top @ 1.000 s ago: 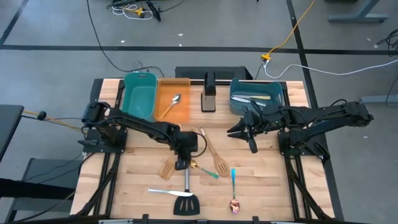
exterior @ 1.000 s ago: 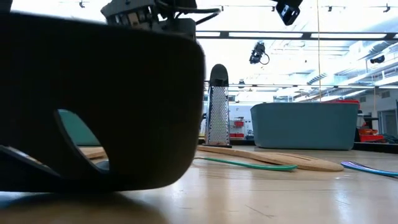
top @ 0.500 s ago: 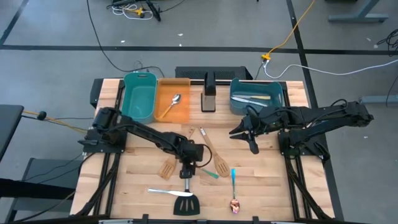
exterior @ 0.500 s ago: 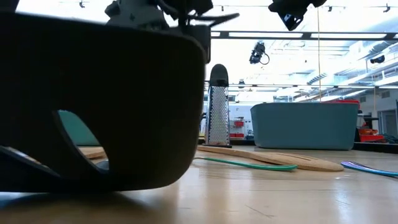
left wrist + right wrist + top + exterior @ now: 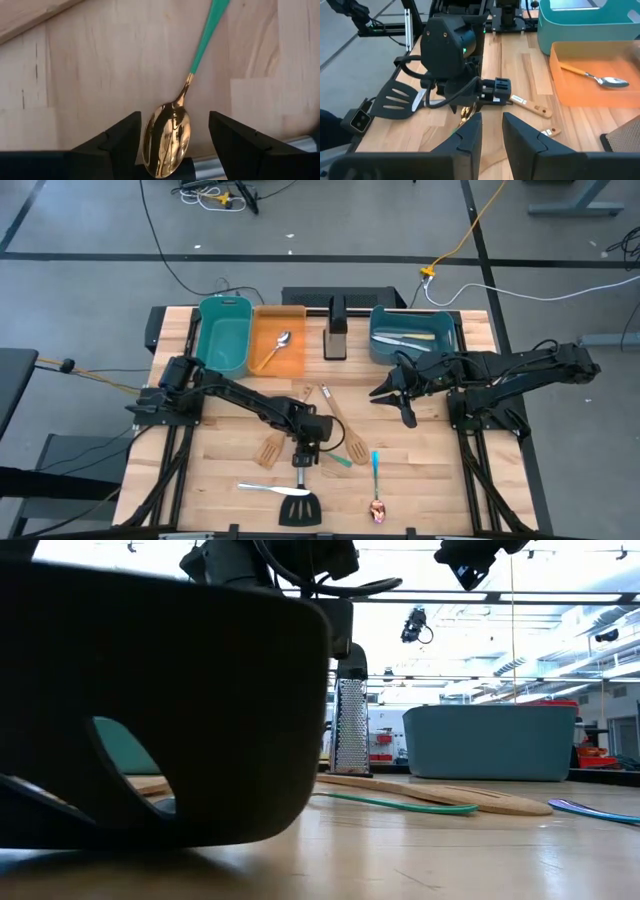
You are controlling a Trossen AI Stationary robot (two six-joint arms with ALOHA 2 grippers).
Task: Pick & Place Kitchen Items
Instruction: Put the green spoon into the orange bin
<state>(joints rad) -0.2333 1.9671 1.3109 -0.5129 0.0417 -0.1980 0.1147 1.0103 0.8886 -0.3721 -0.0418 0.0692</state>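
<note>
Gold spoon [image 5: 167,136] with a green handle lies at the centre of the high view, its bowl between the open jaws of the left gripper [image 5: 172,137], its handle pointing away. The right gripper [image 5: 392,392] waits at the right, jaws partly closed, empty

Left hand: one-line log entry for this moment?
left hand: open over gold spoon | spoon: on table | right hand: waiting by blue bin

Three bins [image 5: 224,333] are counted at the counter's far edge: one teal, one orange, one blue. Two arms are seen. One box grater [image 5: 335,338] is counted.
</note>
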